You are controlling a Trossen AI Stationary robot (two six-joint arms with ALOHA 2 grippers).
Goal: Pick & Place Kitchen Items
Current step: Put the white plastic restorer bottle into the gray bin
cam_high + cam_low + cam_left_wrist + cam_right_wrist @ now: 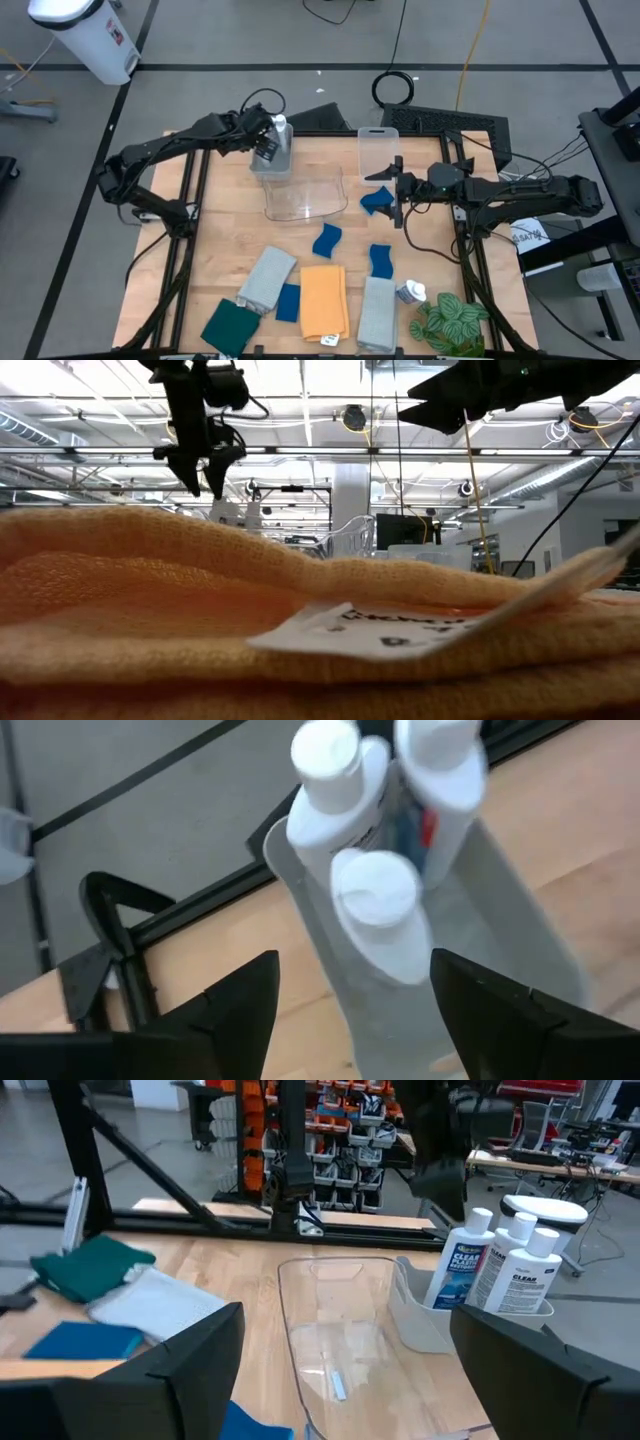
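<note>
Three white bottles (375,910) stand upright, packed together in the grey bin (271,165) at the far left of the surface (225,250). That reads as sorting: bottles go in this bin, which suggests the clear bin (305,195) just beside it is meant for other items. The left gripper (350,1005) hovers directly above the bottles, fingers partly open and holding nothing. It looks to have just let one go, though that is only a guess. The left arm reaches in from the left edge, bent at the elbow, wrist tipped downward over the bin.

The right gripper (345,1380) is spread and also empty, and points across the surface toward the clear bin. Its arm is held high and nearly straight, coming in from the right edge. A blue sponge (376,201) lies below its fingertips.

The rest waits at the near side. Two more blue sponges lie mid-surface. Nearer are a grey cloth (267,277), an orange cloth (323,300), a second grey cloth (377,312), a blue cloth (288,302) and a dark green cloth (231,327). One more white bottle (409,293) stands upright next to the leafy plant (448,320). Most of the job seems undone.
</note>
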